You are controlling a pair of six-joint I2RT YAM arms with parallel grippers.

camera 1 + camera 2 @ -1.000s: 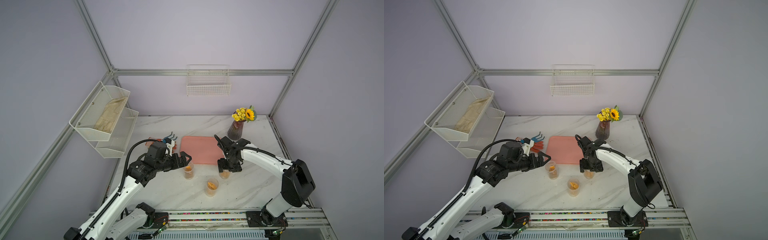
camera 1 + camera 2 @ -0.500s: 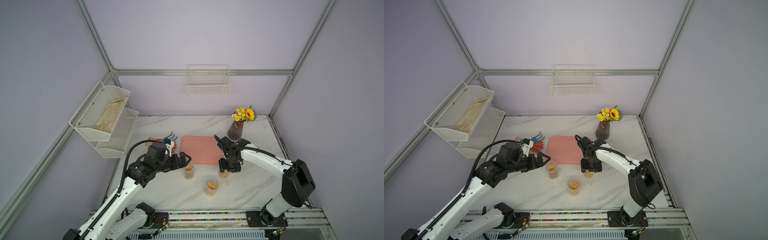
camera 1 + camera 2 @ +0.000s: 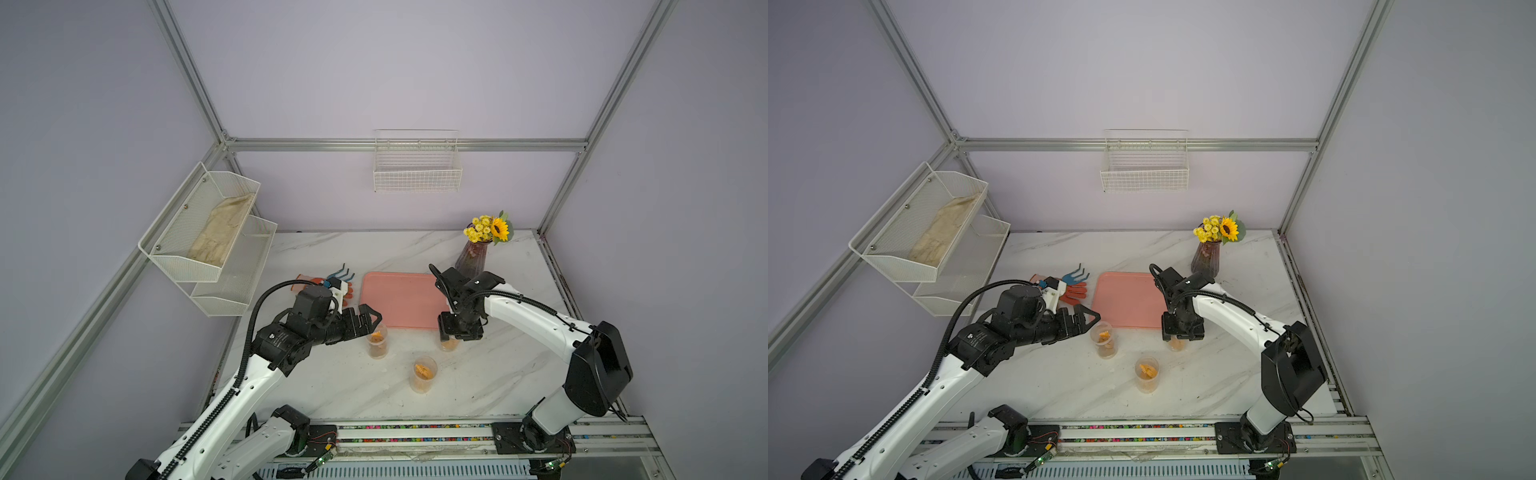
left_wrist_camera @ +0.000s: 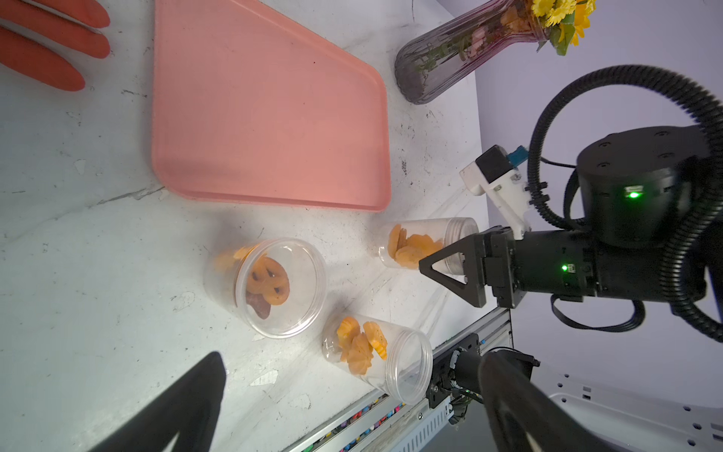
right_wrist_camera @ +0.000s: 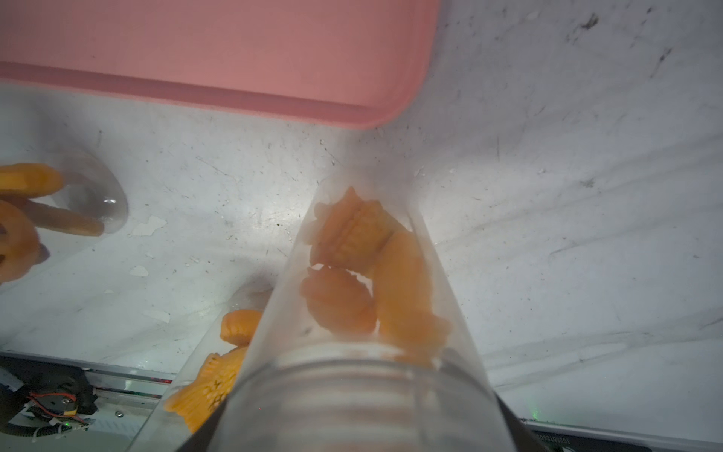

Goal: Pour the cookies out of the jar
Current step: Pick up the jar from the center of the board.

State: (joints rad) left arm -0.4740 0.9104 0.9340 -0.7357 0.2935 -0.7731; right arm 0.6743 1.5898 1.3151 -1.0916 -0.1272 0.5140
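In both top views on or just above the marble surface (image 3: 332, 386) are three clear jars, all upright, each with a small heap of orange cookies (image 3: 423, 370). The held jar (image 3: 449, 344) is at 5 o'clock of the single pink tray (image 3: 399, 299), the second jar (image 3: 377, 343) at 7 o'clock and the third jar (image 3: 424, 374) further out at 6 o'clock. One vase (image 3: 471, 259) of yellow flowers stands at 1 o'clock of the tray, and one orange glove (image 3: 1075, 291) with one blue rake (image 3: 1075, 275) lies at 9 o'clock. The right end effector (image 3: 457, 332) sits over the held jar's mouth. The left end effector (image 3: 372, 324) is spread wide beside the second jar's rim and carries nothing. In the left wrist view all three jars are open-mouthed. One finger (image 4: 454, 270) of the right end effector lies against the held jar (image 4: 426, 242) near its threaded neck, and the second jar (image 4: 281, 285) shows brown-topped pieces. In the right wrist view the held jar (image 5: 371, 293) fills the space between the dark fingers, which press on both sides of its neck. At least three cookies (image 5: 364, 266) lie at its base, which is lifted just off the surface near the tray's corner (image 5: 391, 109).
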